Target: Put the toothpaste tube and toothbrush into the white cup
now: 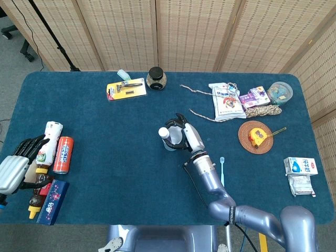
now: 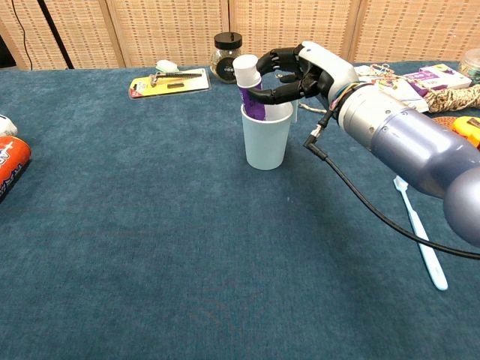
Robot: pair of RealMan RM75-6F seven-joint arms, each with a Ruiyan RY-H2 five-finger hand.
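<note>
1. Blue cloth-covered table (image 1: 115, 157), backed by woven folding screens (image 1: 157, 31) across the top of the head view.
2. Near the middle of the frame: white cup (image 2: 266, 135) standing upright, with the purple toothpaste tube (image 2: 247, 82) in it, white cap up and leaning toward the left rim.
3. Right hand (image 2: 296, 71) just above the cup, dark fingers (image 2: 270, 93) curled over the rim right beside the tube; whether touching or gripping the tube, cannot tell.
4. Lower right of the chest view: light blue toothbrush (image 2: 420, 232) flat on the table, well apart from the cup, under the right arm's black cable (image 2: 360, 202).
5. Far left edge of the head view: left hand (image 1: 18, 160) raised above the table beside a white bottle (image 1: 48, 140) and a red can (image 1: 63, 155), fingers loosely spread, holding nothing.
6. Upper part of the head view: razor on a yellow card (image 1: 126, 89) and a dark-lidded jar (image 1: 156, 77) near the back edge.
7. Right side of the head view: yellow tape measure (image 1: 257, 135) on a round woven coaster (image 1: 247, 140), and a small carton (image 1: 300, 166) near the right edge.
</note>
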